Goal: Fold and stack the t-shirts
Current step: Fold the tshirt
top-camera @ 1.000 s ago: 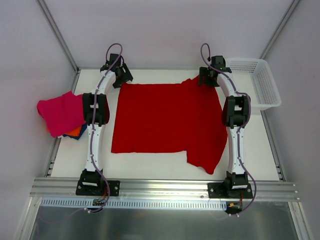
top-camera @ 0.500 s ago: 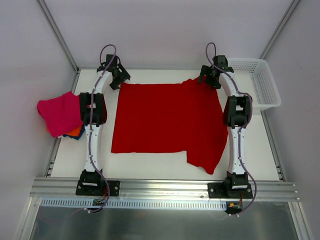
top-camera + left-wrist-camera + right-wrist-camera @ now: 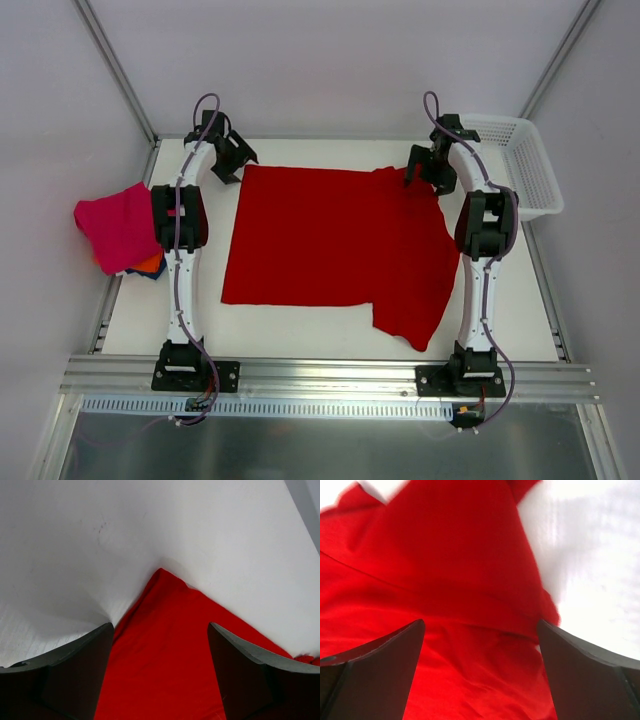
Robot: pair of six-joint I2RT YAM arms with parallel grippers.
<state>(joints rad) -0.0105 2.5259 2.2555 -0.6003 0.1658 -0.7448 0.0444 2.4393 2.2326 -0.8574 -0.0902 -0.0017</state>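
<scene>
1. You are looking at the large red t-shirt (image 3: pixel 320 245), which is lying spread flat across the middle of the white table (image 3: pixel 300 335) between your two arms. Its near right part is reaching closer to the near edge than the rest.
2. Your left gripper (image 3: pixel 230 160) is hovering at the shirt's far left corner. In the left wrist view its fingers (image 3: pixel 70 675) are standing wide apart, with the pointed red corner lying on the table between them. They are pinching nothing.
3. Your right gripper (image 3: pixel 425 168) is hovering over the shirt's far right corner, where the cloth is rumpled. Its jaws are spread wide over creased red cloth and are gripping nothing. You cannot tell whether the fingertips are touching the cloth.
4. The magenta-pink t-shirt (image 3: pixel 115 225) is lying bunched at the table's left edge, outside your left arm. It is sitting on top of an orange t-shirt (image 3: pixel 150 263), and a sliver of dark blue cloth (image 3: pixel 150 275) is showing under that.
5. The white mesh basket (image 3: pixel 525 170) is sitting at the far right corner, just beside your right arm.
</scene>
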